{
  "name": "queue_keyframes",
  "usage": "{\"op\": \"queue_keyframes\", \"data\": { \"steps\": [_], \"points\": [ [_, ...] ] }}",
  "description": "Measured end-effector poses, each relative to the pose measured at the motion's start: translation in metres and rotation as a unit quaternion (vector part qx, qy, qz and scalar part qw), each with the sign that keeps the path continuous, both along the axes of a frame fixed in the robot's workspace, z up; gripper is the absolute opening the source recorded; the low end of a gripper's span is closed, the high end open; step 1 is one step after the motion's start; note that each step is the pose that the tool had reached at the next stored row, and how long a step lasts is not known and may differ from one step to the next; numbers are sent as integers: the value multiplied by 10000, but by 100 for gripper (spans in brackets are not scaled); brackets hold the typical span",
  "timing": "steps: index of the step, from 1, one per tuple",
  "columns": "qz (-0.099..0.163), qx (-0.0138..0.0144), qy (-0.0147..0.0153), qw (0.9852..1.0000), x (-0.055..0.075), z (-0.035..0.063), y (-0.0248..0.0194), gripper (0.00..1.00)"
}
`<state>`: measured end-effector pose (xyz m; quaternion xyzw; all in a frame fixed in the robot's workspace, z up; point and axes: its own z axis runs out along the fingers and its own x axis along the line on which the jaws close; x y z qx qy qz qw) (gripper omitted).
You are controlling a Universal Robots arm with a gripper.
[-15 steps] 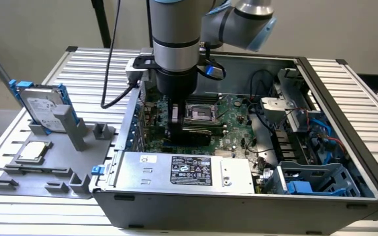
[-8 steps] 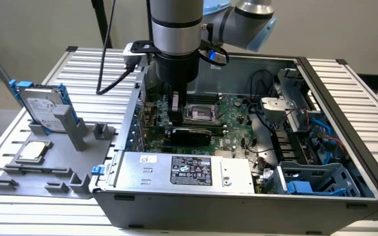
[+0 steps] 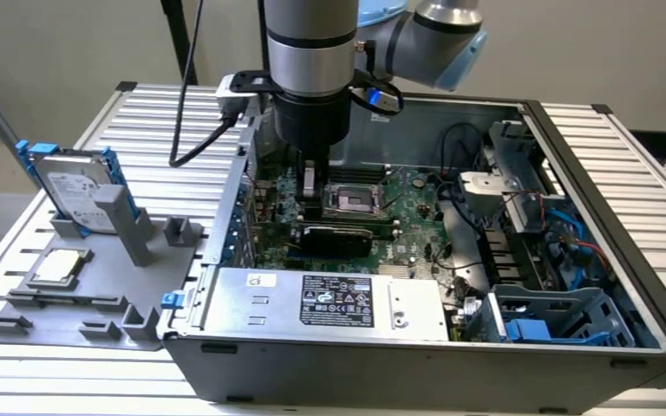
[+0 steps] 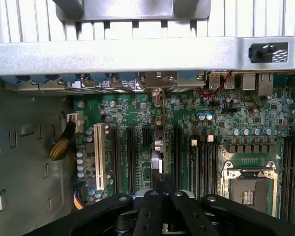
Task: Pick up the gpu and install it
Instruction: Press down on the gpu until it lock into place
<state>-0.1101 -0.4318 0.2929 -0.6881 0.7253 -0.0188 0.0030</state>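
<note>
The gpu (image 4: 158,147) stands on edge in a motherboard slot inside the open computer case, its silver bracket against the case's rear wall. In the exterior view the gpu (image 3: 333,240) shows as a low black card in front of the empty CPU socket (image 3: 350,201). My gripper (image 4: 162,184) is right over the card's top edge, near the middle of its length, with its fingers brought together. I cannot tell whether they pinch the edge or only rest on it. Seen from outside, the gripper (image 3: 310,195) reaches straight down into the case.
Several empty slots (image 4: 130,152) and the CPU socket (image 4: 248,184) flank the card. A power supply (image 3: 322,299) fills the case's near side, with cables and a drive cage (image 3: 541,260) toward the exterior view's right. Outside, a grey stand (image 3: 136,321) holds a hard drive (image 3: 79,186) and a CPU chip (image 3: 58,267).
</note>
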Motion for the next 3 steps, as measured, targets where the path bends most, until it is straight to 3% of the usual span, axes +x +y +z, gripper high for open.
{"op": "queue_keyframes", "data": {
  "steps": [3],
  "points": [
    [0, 0, 0, 10000, 0, 0, 0, 11]
  ]
}}
